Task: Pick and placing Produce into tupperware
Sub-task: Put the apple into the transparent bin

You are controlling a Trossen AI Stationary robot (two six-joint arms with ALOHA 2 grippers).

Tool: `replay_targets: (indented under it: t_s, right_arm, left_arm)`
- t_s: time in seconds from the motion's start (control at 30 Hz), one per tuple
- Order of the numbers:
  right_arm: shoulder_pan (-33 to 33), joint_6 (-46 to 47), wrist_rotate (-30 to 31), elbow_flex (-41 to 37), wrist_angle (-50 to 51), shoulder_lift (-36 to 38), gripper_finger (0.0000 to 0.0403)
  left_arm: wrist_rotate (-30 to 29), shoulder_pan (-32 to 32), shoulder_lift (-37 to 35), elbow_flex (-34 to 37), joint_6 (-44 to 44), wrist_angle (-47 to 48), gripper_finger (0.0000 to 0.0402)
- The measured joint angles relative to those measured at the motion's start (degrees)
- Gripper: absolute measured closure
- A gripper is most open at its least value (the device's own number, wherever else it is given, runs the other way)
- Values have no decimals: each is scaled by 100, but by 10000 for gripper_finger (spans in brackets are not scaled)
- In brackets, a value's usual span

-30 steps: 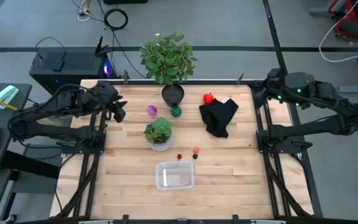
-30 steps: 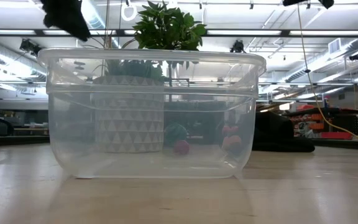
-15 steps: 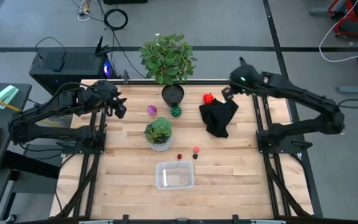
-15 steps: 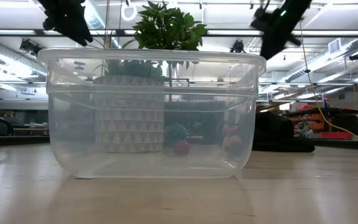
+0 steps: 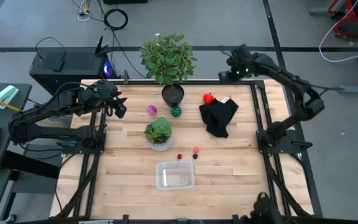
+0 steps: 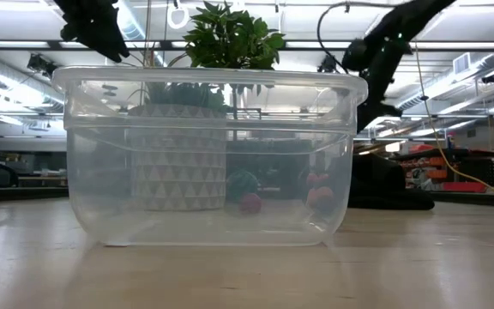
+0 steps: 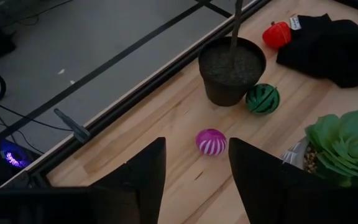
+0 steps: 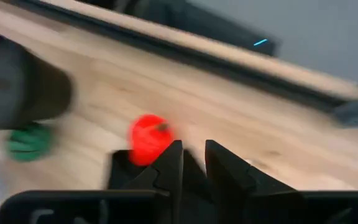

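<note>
The clear tupperware (image 5: 174, 175) stands at the table's near middle and fills the low view (image 6: 208, 159). The produce lies on the wood: a purple striped ball (image 5: 151, 111) (image 7: 211, 142), a green striped ball (image 5: 176, 112) (image 7: 263, 98), a red piece (image 5: 209, 98) (image 8: 149, 138) beside a black cloth (image 5: 219, 117), and three tiny pieces (image 5: 195, 152) beyond the tub. My left gripper (image 5: 120, 109) (image 7: 194, 174) is open, above the table's far left, left of the purple ball. My right gripper (image 5: 227, 74) (image 8: 194, 162) hovers over the far edge near the red piece, fingers almost together, empty.
A tall leafy plant in a dark pot (image 5: 173, 94) stands at the far middle. A small succulent in a white patterned pot (image 5: 159, 134) stands between the balls and the tub. Bare wood lies left and right of the tub.
My right arm has swung out from its folded pose at the table's right edge, toward the left and the far edge, and now reaches over the far edge near the red piece. The produce and the tub have not moved.
</note>
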State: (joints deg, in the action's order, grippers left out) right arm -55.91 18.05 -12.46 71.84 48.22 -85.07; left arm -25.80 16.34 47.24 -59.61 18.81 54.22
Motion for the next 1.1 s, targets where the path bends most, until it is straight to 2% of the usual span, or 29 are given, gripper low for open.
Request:
replay_targets:
  t_s: [0.1, 0.2, 0.27, 0.4, 0.47, 0.57, 0.63, 0.73, 0.83, 0.93, 1.1]
  right_arm:
    - [-82, -68, -748, 307, -7, -356, 329]
    - [132, -377, -814, 659, -13, -640, 320]
    - [322, -729, -472, 850, -18, -771, 307]
    - [695, -1549, 729, 1091, -210, -861, 272]
    - [833, -1661, 1192, 1118, -377, -840, 259]
    - [968, -1874, 1509, 1118, -461, -801, 254]
    - [1009, -2050, 1415, 1118, -418, -800, 257]
    - [1008, -2043, 883, 1120, -98, -887, 265]
    - [1026, -1874, 794, 1118, 390, -1147, 261]
    - [1123, -1828, 782, 1118, 632, -1408, 232]
    - [1269, -1840, 749, 1116, 683, -1658, 156]
  left_arm:
    - [0, 0, 0, 0, -4, -37, 219]
    - [2, 0, 0, 0, -7, -130, 215]
    - [2, 0, 0, 0, -8, -123, 215]
    - [2, 0, 0, 1, -11, -123, 218]
    - [3, 0, 0, 2, -11, -123, 220]
    - [4, 0, 0, 2, -9, -122, 223]
    - [4, 0, 0, 2, -9, -123, 223]
    - [4, 0, 0, 2, -9, -124, 221]
    - [2, 0, 0, 2, -11, -125, 216]
    - [2, 0, 0, 2, -11, -125, 213]
    - [2, 0, 0, 2, -61, -125, 213]
